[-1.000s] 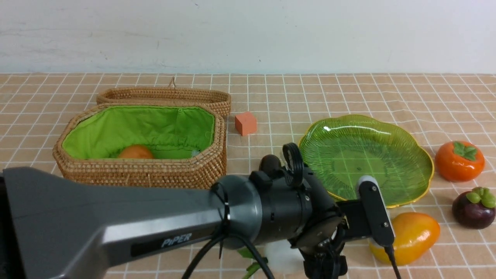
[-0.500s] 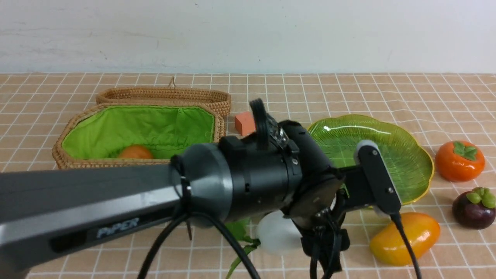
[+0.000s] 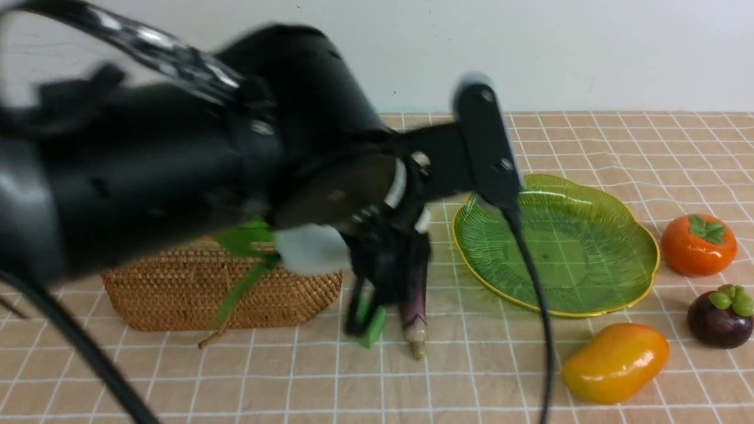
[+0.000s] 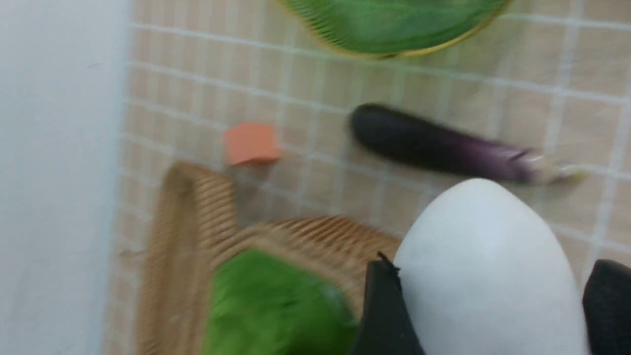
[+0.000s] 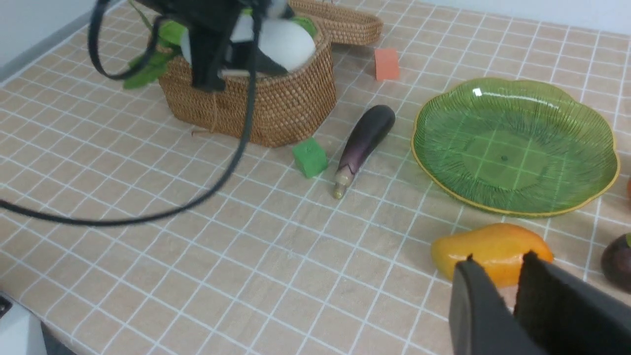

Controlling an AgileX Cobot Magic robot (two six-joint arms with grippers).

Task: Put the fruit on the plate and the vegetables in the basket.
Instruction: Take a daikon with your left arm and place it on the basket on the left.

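Note:
My left gripper (image 3: 377, 277) (image 4: 493, 276) is shut on the white radish (image 3: 312, 250) (image 4: 483, 256) (image 5: 288, 44) and holds it in the air at the right end of the wicker basket (image 3: 224, 294) (image 5: 276, 108). Its green leaves (image 3: 247, 241) hang over the basket. The purple eggplant (image 3: 415, 294) (image 5: 367, 135) lies between the basket and the green plate (image 3: 559, 247) (image 5: 512, 148). The mangosteen (image 3: 721, 315) and persimmon (image 3: 698, 244) lie right of the plate, the mango in front of it. My right gripper (image 5: 500, 266) hovers high above the table, nearly shut and empty. The potato is hidden.
A green cube (image 3: 371, 324) (image 5: 309, 157) sits beside the eggplant's stem end. An orange cube (image 4: 251, 143) (image 5: 386, 64) sits behind the basket's right end, by its lid (image 5: 340, 22). My blurred left arm hides the basket's inside in the front view.
My left arm has risen and swung left and back with the radish, from low over the table front up to the basket. The eggplant and green cube now show.

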